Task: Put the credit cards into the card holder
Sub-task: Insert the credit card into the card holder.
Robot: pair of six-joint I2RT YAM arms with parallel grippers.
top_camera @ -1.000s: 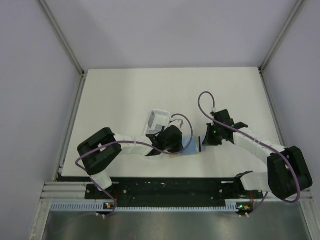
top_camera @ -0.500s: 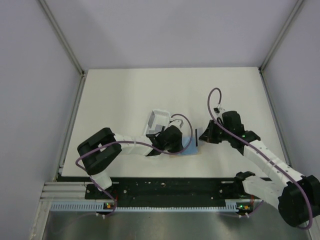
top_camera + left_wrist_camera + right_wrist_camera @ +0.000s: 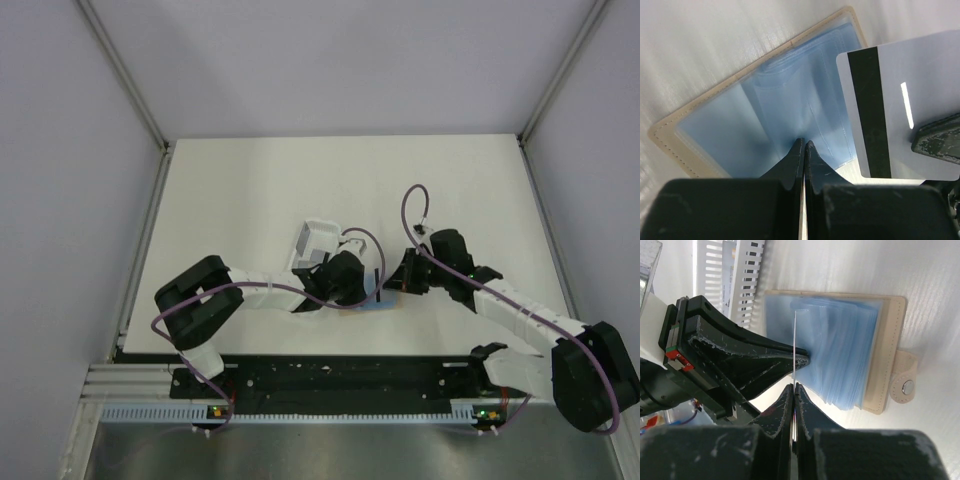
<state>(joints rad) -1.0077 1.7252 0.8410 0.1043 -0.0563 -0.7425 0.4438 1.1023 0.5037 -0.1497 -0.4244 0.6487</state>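
The card holder (image 3: 755, 107) lies open on the table, tan-edged and light blue inside; its tab and snap dot (image 3: 908, 386) show in the right wrist view. My left gripper (image 3: 804, 143) is shut, its tips pressed onto the blue sleeves. My right gripper (image 3: 794, 386) is shut on a credit card (image 3: 890, 105), pale grey with a black stripe. It holds the card at a slant just over the holder's right side, beside the left fingers (image 3: 755, 357). In the top view both grippers, left (image 3: 362, 290) and right (image 3: 398, 280), meet at the holder (image 3: 382, 306).
A long white plastic tray (image 3: 318, 240) stands just behind the left wrist. A white slotted rail (image 3: 747, 275) runs along the table's near edge. Grey walls close in both sides and the back.
My right arm has swung its elbow around and brought the card a little left, closer over the holder. The left gripper has stayed on the holder.
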